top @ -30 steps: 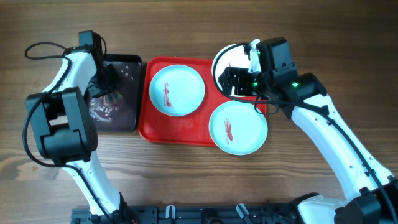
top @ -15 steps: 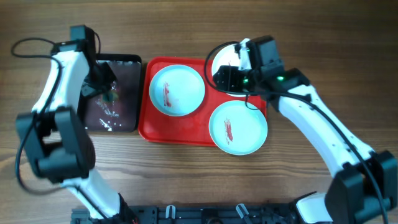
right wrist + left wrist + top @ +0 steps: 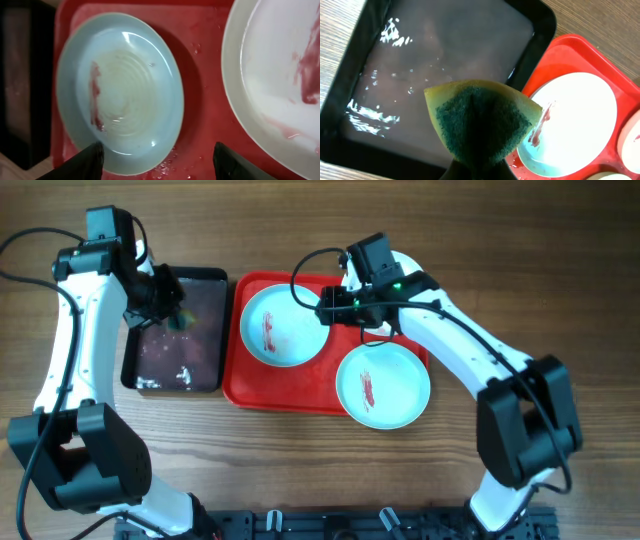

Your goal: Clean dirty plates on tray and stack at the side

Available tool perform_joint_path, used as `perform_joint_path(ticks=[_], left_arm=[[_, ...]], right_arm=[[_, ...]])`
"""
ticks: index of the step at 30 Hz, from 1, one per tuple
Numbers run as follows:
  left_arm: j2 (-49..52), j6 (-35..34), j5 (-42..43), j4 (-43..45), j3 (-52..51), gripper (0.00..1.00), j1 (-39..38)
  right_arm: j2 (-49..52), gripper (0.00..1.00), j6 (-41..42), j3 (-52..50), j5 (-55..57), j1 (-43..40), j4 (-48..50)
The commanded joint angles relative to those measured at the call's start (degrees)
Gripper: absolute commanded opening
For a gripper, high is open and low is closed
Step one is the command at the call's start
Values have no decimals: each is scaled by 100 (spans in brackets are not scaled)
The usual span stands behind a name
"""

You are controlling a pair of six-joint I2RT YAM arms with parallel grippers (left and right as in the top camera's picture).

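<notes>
Well, L hand (image 3: 165, 302) grips sponge (image 3: 480, 122) over black tray (image 3: 545, 30).

Left arm stretched forward from base; left gripper (image 3: 163, 300) aimed down, jaws clamped on sponge (image 3: 480, 120). Right arm bent at elbow, reaching leftward; right gripper (image 3: 157, 162) fingers (image 3: 82, 161) spread wide.

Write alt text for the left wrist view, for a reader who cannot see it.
The left gripper pinches a folded yellow-green sponge above a wet black tray. At right, a pale plate with a red smear lies in the red tray.
</notes>
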Motion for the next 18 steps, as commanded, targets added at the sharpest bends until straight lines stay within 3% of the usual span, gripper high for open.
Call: perform_joint_path(ticks=[1,12,15,18], left_arm=[[-79,407,144,2,87,4,-144],[-79,389,83,326,87,4,-562],[-79,396,83,389,83,4,-643],[-79,396,83,485,76,4,-758]], right_arm=[[389,68,85,131,181,20,-85],[640,45,-59,131,304,219,278],[697,31,-57,129,560,356,317],[776,24,-44,127,632,472,385]])
